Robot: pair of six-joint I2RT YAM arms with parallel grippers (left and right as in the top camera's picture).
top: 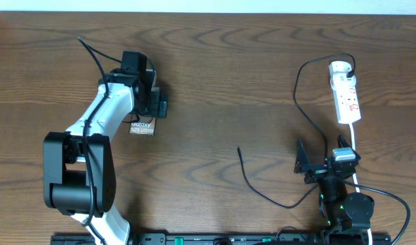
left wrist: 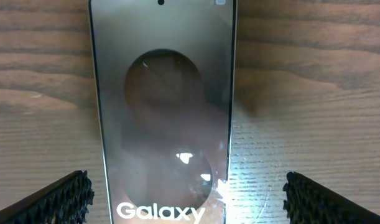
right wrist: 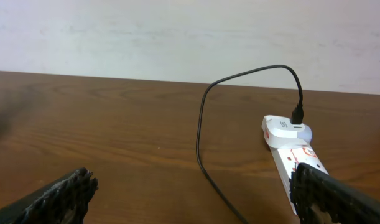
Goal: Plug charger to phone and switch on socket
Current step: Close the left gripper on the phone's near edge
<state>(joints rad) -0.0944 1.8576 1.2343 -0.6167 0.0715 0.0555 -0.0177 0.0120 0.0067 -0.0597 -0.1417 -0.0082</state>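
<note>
The phone [top: 142,126] lies at ten o'clock on the table [top: 214,68] under the spread left end effector [left wrist: 190,199]; the loose tip of the charger [right wrist: 198,137] sits near centre, where the spread right end effector [top: 323,163] may knock it aside.

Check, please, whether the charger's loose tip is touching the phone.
Apart. The overhead view shows a wide gap between the charger's tip and the phone.

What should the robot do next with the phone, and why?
Probably close the left hand gently on the phone. Its open fingers sit either side of it, and the charger's loose end lies apart on the table, so the phone likely needs steadying first.
</note>
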